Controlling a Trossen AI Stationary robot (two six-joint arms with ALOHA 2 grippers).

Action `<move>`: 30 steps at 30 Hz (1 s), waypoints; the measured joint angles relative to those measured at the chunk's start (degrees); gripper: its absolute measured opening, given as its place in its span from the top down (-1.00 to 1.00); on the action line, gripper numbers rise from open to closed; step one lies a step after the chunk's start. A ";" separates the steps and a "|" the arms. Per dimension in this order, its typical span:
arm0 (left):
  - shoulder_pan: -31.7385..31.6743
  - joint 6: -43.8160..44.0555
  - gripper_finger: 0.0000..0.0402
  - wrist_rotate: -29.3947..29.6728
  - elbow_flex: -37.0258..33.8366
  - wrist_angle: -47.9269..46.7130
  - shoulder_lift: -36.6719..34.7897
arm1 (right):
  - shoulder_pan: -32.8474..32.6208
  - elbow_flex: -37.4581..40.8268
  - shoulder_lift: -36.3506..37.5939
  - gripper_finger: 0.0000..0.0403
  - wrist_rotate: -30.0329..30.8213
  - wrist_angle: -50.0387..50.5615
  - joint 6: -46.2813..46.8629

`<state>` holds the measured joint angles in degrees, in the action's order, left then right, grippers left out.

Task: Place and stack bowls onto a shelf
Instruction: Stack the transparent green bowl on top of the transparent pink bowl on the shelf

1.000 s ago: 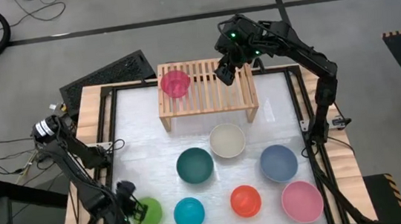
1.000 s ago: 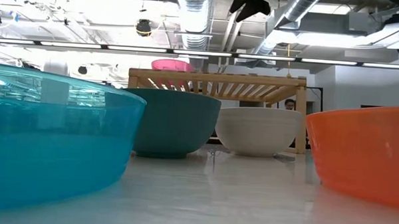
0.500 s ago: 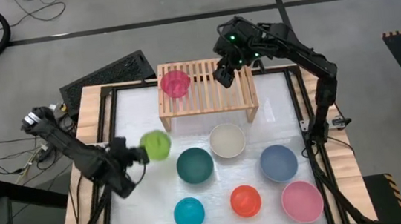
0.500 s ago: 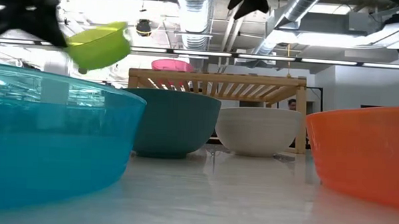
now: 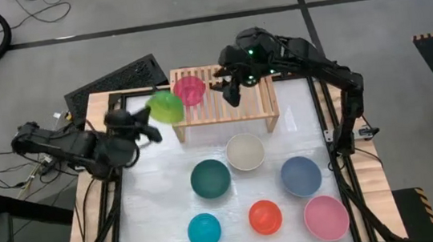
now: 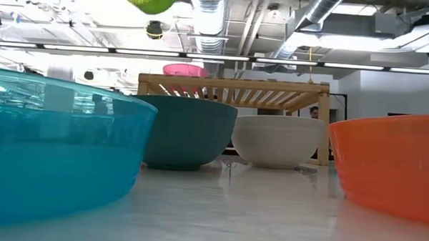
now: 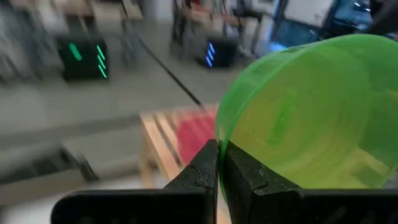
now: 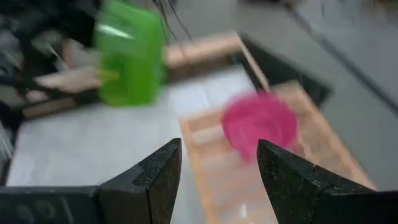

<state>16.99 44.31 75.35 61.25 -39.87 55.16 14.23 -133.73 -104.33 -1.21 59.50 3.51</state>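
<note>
Left end effector (image 5: 146, 122) clamped on green bowl (image 5: 165, 107) rim, beside shelf (image 5: 223, 104); right end effector (image 5: 229, 87) wide above shelf.

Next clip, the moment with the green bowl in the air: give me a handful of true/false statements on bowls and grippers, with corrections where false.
1. The left gripper is pinching the rim of the green bowl. True.
2. The pink bowl sits on the shelf. True.
3. The right gripper is shut on the pink bowl. False: it is open above the shelf, holding nothing.
4. The green bowl rests on the table. False: it is held up in the air near the shelf's end.
5. The white bowl is stacked inside the teal bowl. False: they sit apart.
</note>
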 joint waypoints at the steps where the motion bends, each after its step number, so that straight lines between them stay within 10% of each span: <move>1: -1.24 -6.64 1.00 1.96 0.79 3.36 0.00 | -0.86 0.00 0.00 -0.17 0.68 -3.04 -0.37; 6: -8.57 -34.09 1.00 7.44 2.08 22.95 0.31 | -6.29 -0.02 0.00 -0.16 16.19 -13.24 -4.51; 11: -16.25 -42.60 1.00 -4.61 2.06 33.50 0.37 | -10.99 -0.06 -1.84 -0.15 33.89 -21.17 -12.04; 30: -21.22 -60.16 1.00 -18.87 1.99 49.05 7.10 | -13.67 0.02 -8.66 0.05 48.28 -27.49 -11.52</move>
<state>-4.23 -15.85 56.48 63.24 9.18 62.25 0.56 -133.71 -112.99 47.07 32.02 -8.01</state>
